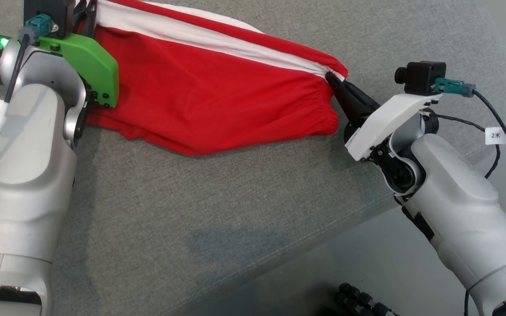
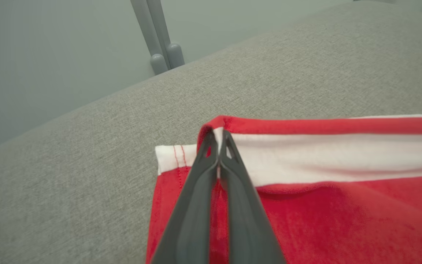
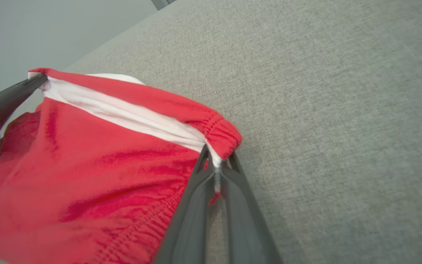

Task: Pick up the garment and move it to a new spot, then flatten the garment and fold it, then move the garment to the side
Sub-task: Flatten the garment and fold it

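**Head view.** The red garment was stretched over the grey cushion between both grippers. From the right gripper it ran off toward 10 o'clock. That gripper's dark fingers were pressed together on the gathered corner at the garment's 3 o'clock end. The left gripper sat at the frame's 11 o'clock, at the cloth's other end. Its fingers were mostly hidden behind a green bracket and cut off by the top edge, so the grip itself was hard to make out here. The garment's lower edge sagged toward 6 o'clock. How much of it rested on the cushion could not be told.

**Left wrist view.** The left gripper had its fingers closed tight on the folded top edge, where a white band met the red hem. The garment spread from the tips toward 3 and 5 o'clock and ran out of frame. A stitched white corner poked out at 9 o'clock of the tips. Two blurred grey posts stood past the cushion at 11 o'clock.

**Right wrist view.** The right gripper was clamped on the elastic corner, with a sliver of cloth pinched between its fingers. The garment fell away toward 8 and 9 o'clock, cut off by the bottom and left edges. At 10 o'clock the left gripper gripped the far corner, its body partly out of frame.
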Controlling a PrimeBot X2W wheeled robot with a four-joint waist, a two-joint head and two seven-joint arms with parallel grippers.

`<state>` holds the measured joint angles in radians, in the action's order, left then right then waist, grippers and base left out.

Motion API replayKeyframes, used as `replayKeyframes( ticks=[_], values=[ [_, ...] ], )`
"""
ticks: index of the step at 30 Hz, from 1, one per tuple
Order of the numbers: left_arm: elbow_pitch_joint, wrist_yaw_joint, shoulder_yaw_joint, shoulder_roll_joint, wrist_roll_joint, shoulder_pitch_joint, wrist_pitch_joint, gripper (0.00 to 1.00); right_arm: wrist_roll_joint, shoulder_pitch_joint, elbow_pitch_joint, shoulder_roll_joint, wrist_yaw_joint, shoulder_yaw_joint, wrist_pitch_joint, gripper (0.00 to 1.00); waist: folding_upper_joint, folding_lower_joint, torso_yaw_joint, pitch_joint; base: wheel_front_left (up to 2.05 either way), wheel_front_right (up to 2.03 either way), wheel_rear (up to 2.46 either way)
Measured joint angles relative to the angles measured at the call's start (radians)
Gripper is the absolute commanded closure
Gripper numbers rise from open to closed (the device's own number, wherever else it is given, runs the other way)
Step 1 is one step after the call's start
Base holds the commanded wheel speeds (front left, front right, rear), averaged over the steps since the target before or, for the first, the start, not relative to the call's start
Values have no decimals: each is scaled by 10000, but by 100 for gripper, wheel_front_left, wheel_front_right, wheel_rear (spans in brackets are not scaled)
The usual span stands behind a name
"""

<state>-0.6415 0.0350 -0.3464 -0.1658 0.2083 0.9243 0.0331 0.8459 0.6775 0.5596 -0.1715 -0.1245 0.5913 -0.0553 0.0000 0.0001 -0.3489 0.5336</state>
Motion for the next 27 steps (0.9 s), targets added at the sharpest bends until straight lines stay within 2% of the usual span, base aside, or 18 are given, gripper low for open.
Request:
replayKeyframes(
  ticks=[1, 2, 3, 4, 5, 14, 21, 27],
  values=[
    [-104, 0, -23, 42, -17, 67, -63, 88, 0, 44, 84, 4, 0, 2, -94, 47, 0, 0, -53, 62, 0, 0, 0],
    [-224, 0, -23, 96, -19, 138, -113, 69, 0, 107, 165, 2, 0, 2, -178, 14, 0, 0, -96, 115, 0, 0, 0],
    [-336, 0, -23, 148, -19, 196, -178, 55, 0, 159, 224, -2, 0, 4, -257, 0, 0, 0, -126, 148, 0, 0, 0],
    [-428, 0, -23, 199, -19, 250, -263, 13, 0, 200, 282, -6, 0, 25, -316, 0, 0, 0, -139, 160, 0, 0, 0],
    [-522, 0, -23, 228, -19, 295, -322, 0, 0, 228, 318, -21, 0, 69, -391, 0, 0, 1, -137, 149, 0, 0, 0],
    [-1116, 0, 81, 320, -15, 653, -1131, 0, 4, 322, 391, -408, 0, 372, -1158, 0, 0, 0, 101, -244, 0, 0, 0],
    [-1246, 105, 171, 838, 303, 602, -2075, 0, 224, 151, 550, -905, 0, 430, -1392, 0, 0, 0, 374, -703, 0, 0, 0],
    [-1175, 267, 109, 1072, 443, -225, -2767, 0, 1060, -733, 888, -1091, 0, 242, -1375, 0, 0, 0, 712, -1170, 0, 0, 0]
  ],
)
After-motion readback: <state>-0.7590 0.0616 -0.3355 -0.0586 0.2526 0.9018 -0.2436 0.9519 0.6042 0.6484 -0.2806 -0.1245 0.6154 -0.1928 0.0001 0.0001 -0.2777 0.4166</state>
